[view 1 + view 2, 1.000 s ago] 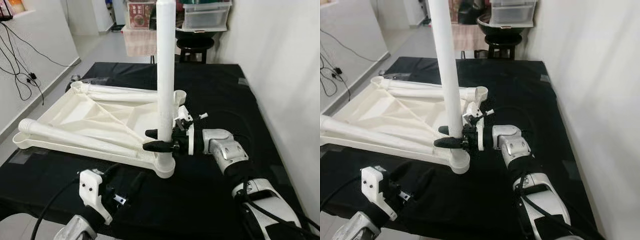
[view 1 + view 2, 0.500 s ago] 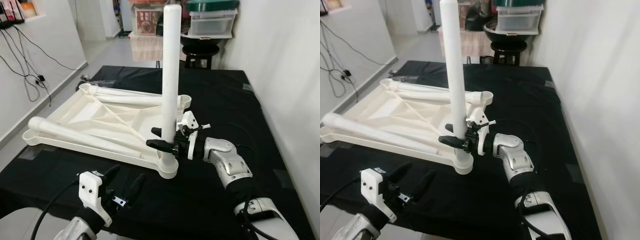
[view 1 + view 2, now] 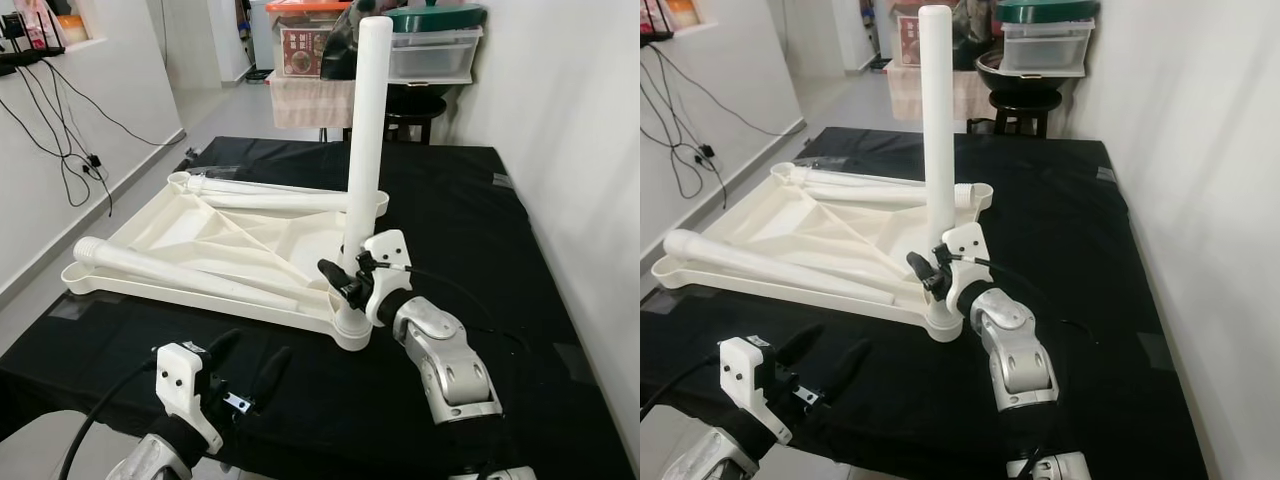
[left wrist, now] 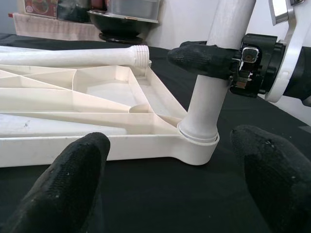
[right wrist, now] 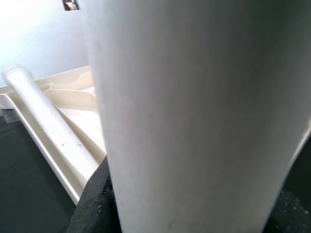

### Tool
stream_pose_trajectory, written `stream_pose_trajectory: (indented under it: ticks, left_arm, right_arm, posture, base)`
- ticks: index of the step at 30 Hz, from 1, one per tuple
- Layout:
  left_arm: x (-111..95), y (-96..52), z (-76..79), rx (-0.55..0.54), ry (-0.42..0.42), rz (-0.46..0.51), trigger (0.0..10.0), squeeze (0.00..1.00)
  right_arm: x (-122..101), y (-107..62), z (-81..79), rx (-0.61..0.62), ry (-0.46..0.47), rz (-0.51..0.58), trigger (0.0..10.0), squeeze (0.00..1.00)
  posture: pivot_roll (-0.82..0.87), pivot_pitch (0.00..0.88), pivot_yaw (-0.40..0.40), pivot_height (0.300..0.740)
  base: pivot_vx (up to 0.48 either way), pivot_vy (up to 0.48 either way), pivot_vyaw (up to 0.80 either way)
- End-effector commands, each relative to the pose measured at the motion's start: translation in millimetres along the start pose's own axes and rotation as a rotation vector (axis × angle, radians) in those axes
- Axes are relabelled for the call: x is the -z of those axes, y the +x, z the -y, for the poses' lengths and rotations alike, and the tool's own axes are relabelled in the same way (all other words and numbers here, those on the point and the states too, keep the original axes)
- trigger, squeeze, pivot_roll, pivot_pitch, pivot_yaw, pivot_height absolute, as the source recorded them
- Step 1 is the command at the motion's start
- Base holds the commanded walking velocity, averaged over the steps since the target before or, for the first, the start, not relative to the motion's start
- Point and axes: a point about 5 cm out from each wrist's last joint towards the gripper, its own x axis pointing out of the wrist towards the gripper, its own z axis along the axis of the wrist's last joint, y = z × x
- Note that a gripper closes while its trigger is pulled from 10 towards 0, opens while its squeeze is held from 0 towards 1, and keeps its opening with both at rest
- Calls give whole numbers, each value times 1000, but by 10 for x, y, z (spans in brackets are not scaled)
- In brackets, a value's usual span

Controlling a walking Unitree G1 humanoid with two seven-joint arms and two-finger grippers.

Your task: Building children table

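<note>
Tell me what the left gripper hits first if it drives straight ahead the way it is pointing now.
Most likely the upright leg in the corner socket of the white tabletop, or the right gripper's fingers on it. The left gripper is open, well above the black cloth, aimed above that corner; depth is uncertain.

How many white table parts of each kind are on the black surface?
Upright leg, held by the right gripper: 1
Legs lying flat: 2
Upside-down tabletop: 1
Total: 4
</note>
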Motion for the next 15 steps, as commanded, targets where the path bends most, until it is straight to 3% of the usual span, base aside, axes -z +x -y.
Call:
stream_pose_trajectory:
  ticks: [1,5,6,8,9,10,12,13,14,15]
  left_arm:
    - [-11,0,-16,-8,9,6,10000,0]
    - [-13,5,-14,-6,8,7,10000,0]
    - [-12,17,-11,-3,6,8,10000,0]
    - [-7,27,-7,-2,4,9,10000,0]
    - [-7,27,-7,-2,4,9,10000,0]
    - [-6,33,-5,-2,4,10,10000,0]
    - [-6,33,-5,-2,4,10,10000,0]
    - [-5,38,-4,-3,5,11,10000,0]
    - [-5,42,-4,-4,5,13,10000,0]
    - [-5,42,-4,-4,5,13,10000,0]
  right_arm:
    - [319,-37,74,51,32,-194,10000,0]
    - [297,-12,63,17,56,-181,10000,0]
    - [62,91,69,-178,105,-42,10000,1000]
    - [-173,92,77,-371,71,62,10000,1000]
    - [-173,92,77,-371,71,62,10000,1000]
    - [-217,69,108,-434,9,68,10000,1000]
    - [-217,69,108,-434,9,68,10000,1000]
    - [-232,56,166,-489,-22,53,10000,396]
    - [-251,67,239,-526,-49,41,10000,0]
    - [-251,67,239,-526,-49,41,10000,0]
  posture:
    - [0,35,7,740]
    - [0,35,7,740]
    - [3,31,7,740]
    - [8,29,7,740]
    - [8,29,7,740]
    - [15,26,1,740]
    - [15,26,1,740]
    - [16,27,-1,740]
    - [16,24,-1,740]
    - [16,24,-1,740]
  base:
    - [0,0,0]
    - [0,0,0]
    - [0,0,0]
    - [0,0,0]
    - [0,0,0]
    - [0,0,0]
    - [0,0,0]
    - [0,0,0]
    - [0,0,0]
    - [0,0,0]
